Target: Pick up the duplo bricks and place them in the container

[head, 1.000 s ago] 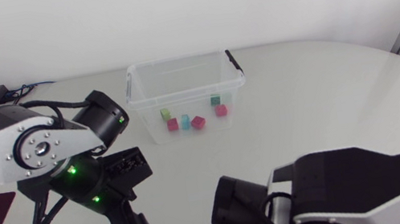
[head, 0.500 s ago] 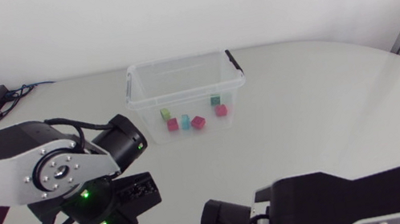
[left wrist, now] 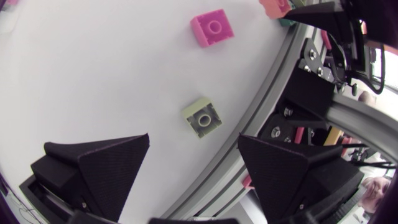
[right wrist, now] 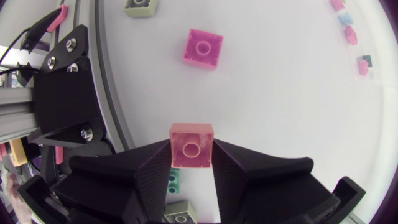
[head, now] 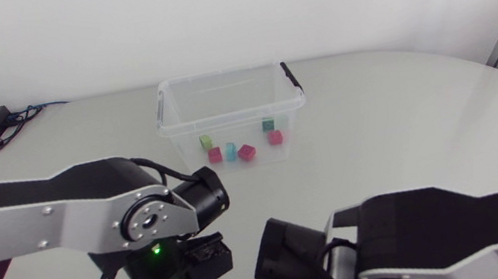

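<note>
Fingers (right wrist: 146, 177) of the right gripper (right wrist: 191, 154) are drawn in narrowly on a salmon brick (right wrist: 191, 142), one black wedge against each of its sides, the brick's hollow underside facing up. A green brick (right wrist: 176, 180) shows under the gripper, in the gap behind the held one. Just ahead of the gripper a pink brick (right wrist: 203, 48) lies on the white table (right wrist: 280, 93). Farther ahead and off to one side, by the table's edge, lies a pale green brick (right wrist: 140, 5). Well ahead, across the table, stands the clear container (head: 218, 77), with several small bricks (head: 247, 152) in it, pink, red, blue and green.

The left gripper (left wrist: 194, 140) stands wide open with nothing in it. The pale green brick sits on the table just ahead of the gap between its fingers, touching neither. The pink brick lies farther ahead of it, and past that is the salmon brick between the other arm's black fingers. From above, both arms come together at the table's near edge, well apart from the container.
</note>
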Robot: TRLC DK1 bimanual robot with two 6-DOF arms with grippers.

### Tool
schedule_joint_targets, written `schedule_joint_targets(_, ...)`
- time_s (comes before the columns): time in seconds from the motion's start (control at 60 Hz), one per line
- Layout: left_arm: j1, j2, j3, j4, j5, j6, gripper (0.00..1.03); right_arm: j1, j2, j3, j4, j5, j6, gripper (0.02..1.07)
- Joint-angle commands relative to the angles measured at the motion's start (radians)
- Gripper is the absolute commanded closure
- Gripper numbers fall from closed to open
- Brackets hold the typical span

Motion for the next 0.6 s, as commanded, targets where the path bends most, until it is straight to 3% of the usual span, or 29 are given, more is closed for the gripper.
schedule_joint_targets(0.0, 0.009, 0.081, 0.036, 0.000, 0.019, -0.069, 0.04, -0.016, -0.048, 0.007, -0.009, 0.012, 0.023, 0.89)
schedule_joint_targets(0.167, -0.034, 0.160, 0.041, 0.033, 0.019, -0.140, 0.04, -0.071, -0.152, 0.007, -0.038, 0.021, 0.021, 0.89)
schedule_joint_targets(0.283, -0.023, 0.170, 0.038, 0.033, 0.019, -0.147, 0.05, -0.122, -0.215, 0.016, -0.064, 0.035, 0.007, 0.89)
schedule_joint_targets(0.5, -0.043, 0.190, 0.021, 0.045, 0.021, -0.147, 0.12, -0.378, -0.316, 0.113, -0.138, 0.040, -0.131, 0.89)
schedule_joint_targets(0.583, -0.061, 0.202, 0.017, 0.048, 0.036, -0.146, 0.20, -0.454, -0.341, 0.158, -0.157, 0.036, -0.169, 0.89)
